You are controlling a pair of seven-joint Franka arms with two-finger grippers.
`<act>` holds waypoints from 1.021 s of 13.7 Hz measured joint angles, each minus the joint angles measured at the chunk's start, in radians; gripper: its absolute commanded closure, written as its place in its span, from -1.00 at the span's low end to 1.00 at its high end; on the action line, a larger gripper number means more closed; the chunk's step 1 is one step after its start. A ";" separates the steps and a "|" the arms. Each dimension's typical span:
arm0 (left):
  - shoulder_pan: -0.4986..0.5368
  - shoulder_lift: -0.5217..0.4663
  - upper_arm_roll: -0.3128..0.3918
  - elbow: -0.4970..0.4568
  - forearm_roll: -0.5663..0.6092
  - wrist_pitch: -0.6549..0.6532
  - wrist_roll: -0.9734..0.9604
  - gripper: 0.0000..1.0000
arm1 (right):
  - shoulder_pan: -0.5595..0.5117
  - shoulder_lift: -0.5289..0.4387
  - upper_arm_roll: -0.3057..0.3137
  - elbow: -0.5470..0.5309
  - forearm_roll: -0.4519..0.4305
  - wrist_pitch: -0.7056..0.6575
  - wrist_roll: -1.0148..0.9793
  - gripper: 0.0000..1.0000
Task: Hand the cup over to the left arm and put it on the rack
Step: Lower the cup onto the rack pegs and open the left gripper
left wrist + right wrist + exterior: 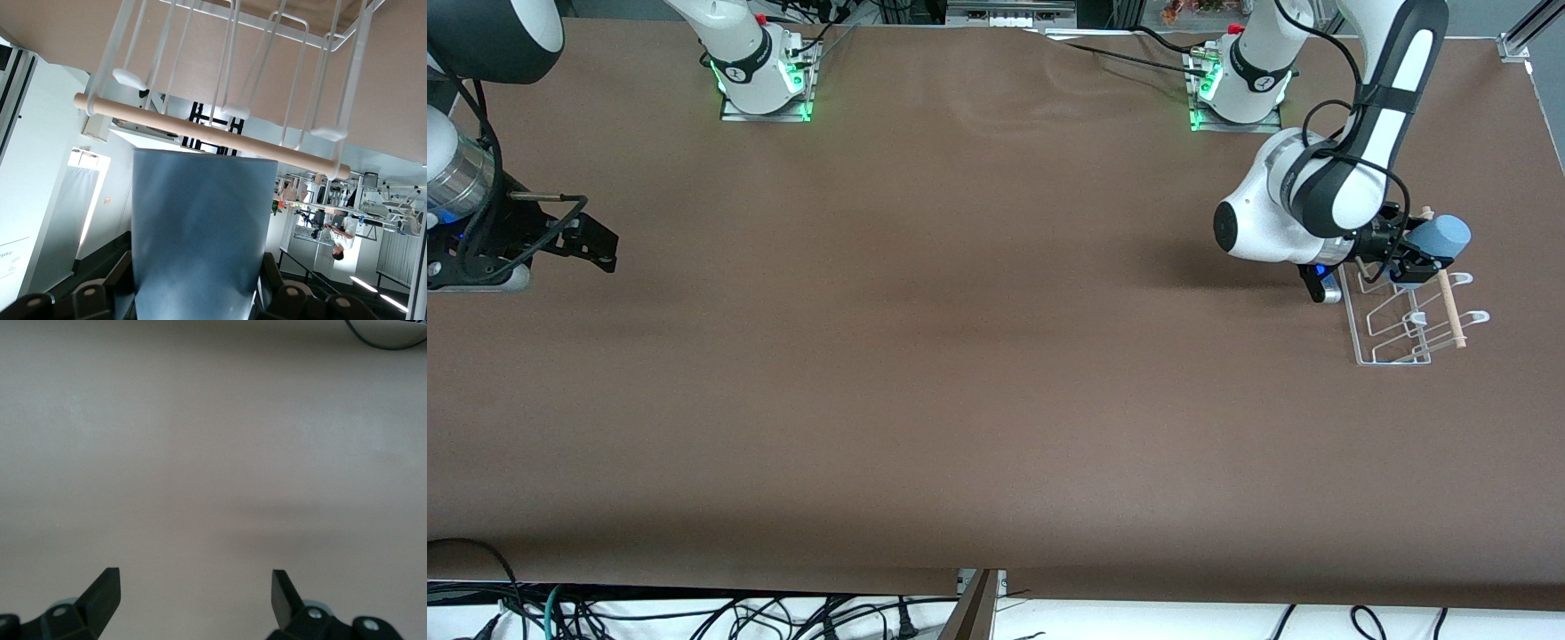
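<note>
Light-blue cup (pixel 1442 237) upside down in the left pincer (pixel 1410 258), clamped tight, right over the white wire rack (pixel 1396 338) and just beside its wooden rod (pixel 213 135); the right pincer (pixel 195 593) waits wide apart over the brown desk (pixel 960 356) at the right arm's end

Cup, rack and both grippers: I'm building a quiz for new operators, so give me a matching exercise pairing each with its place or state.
Things:
1. cup
2. rack
3. left gripper
4. right gripper

States:
A. open, over bare table at the right arm's end
B. shut on the cup, over the rack
C. light blue, held upside down
D. white wire, on the table at the left arm's end

Pairs: 1-C, 2-D, 3-B, 4-A
</note>
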 measured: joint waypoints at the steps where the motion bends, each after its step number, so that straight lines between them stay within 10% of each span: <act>1: 0.014 0.000 0.000 -0.006 0.004 0.017 0.000 0.95 | 0.000 0.000 -0.001 0.000 0.000 -0.003 -0.001 -1.00; 14: 0.030 0.033 -0.003 -0.073 0.080 0.045 -0.074 0.90 | 0.000 0.013 -0.016 -0.003 0.000 -0.014 -0.004 -1.00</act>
